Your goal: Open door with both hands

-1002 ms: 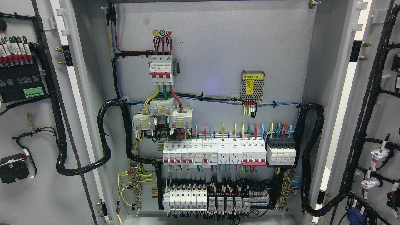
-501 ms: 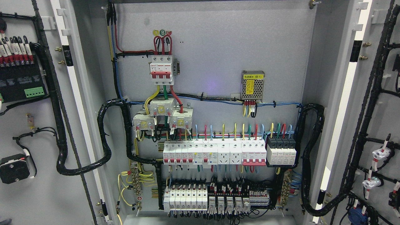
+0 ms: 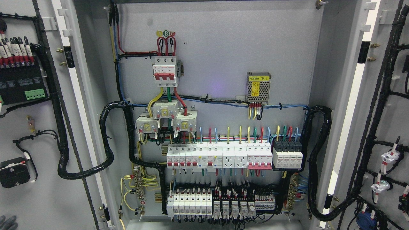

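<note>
Both doors stand swung wide. The left door [image 3: 38, 134] fills the left side of the frame and the right door [image 3: 388, 121] the right side, each a flat sheet of smooth grey painted metal with its inner face turned toward me. Between them the cabinet [image 3: 223, 51] shows a matte grey back panel.

At the very lower left corner, a sliver of my left hand [image 3: 8, 222] pokes into the frame: grey, rounded fingertips, close against the bottom of the left door. So little of it shows that I cannot tell how far it is open, nor whether it touches the door. My right hand is out of sight.

In the upper middle sits one white three-pole breaker [image 3: 165, 72] with red toggles, fed by three red looped wires. Below it cluster three boxy white current transformers [image 3: 166, 116]. To the right is one perforated metal power supply [image 3: 258, 87] with a yellow label. Two rows of glossy white modules [image 3: 220, 156] run across the lower middle, the upper row ending in four black-topped units [image 3: 287, 155]. Thick black ribbed conduit [image 3: 107, 140] loops from the cabinet onto each door.
</note>
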Controlling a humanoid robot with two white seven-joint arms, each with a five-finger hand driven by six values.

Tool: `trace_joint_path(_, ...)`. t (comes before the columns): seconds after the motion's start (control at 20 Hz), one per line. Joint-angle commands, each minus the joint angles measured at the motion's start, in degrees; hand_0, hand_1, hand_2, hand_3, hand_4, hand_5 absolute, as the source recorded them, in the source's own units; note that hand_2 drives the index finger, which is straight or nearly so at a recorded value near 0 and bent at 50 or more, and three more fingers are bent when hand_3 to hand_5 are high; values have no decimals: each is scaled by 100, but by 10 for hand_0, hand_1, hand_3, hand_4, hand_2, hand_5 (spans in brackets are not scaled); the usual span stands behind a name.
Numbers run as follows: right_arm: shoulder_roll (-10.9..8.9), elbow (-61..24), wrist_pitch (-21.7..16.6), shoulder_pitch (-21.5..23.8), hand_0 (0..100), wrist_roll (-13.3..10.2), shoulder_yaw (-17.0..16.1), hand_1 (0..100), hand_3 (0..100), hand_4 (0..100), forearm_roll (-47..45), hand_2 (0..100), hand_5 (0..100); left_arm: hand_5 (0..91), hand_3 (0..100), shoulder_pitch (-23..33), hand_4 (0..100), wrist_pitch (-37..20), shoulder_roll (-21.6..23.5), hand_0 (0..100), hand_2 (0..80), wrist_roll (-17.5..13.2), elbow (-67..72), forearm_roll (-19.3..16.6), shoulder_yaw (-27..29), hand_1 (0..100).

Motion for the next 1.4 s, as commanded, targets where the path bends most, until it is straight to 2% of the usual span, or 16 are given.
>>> trace_joint_path(0.0, 4, 154, 4, -9, 0, 142, -61, 0, 0, 0, -9, 0, 0, 0, 0, -77, 42, -2, -27, 0, 0, 79, -474, 0, -388, 0)
trace_joint_path(0.35, 30, 101, -5, 27, 0, 134, -122, 0, 0, 0, 0, 0, 0, 0, 0, 363, 42, -11, -89, 0, 0, 141, -879, -17, -845, 0)
trace_joint_path(0.7, 65, -443, -32, 71, 0, 90, 9, 0, 0, 0, 0, 0, 0, 0, 0, 627, 42, -11, -80, 0, 0, 132, -993, -17, -1320, 0)
trace_joint_path(1.25, 74, -935, -40, 79, 0, 64, 641, 0, 0, 0, 70, 0, 0, 0, 0, 1075, 42, -11, -62, 0, 0, 132, -1169, -61, -1830, 0)
trace_joint_path(1.35, 74, -962, -40, 106, 0, -76, 808, 0, 0, 0, 157, 0, 0, 0, 0, 1163, 42, -37, -53, 0, 0, 132, -1169, -70, -1891, 0)
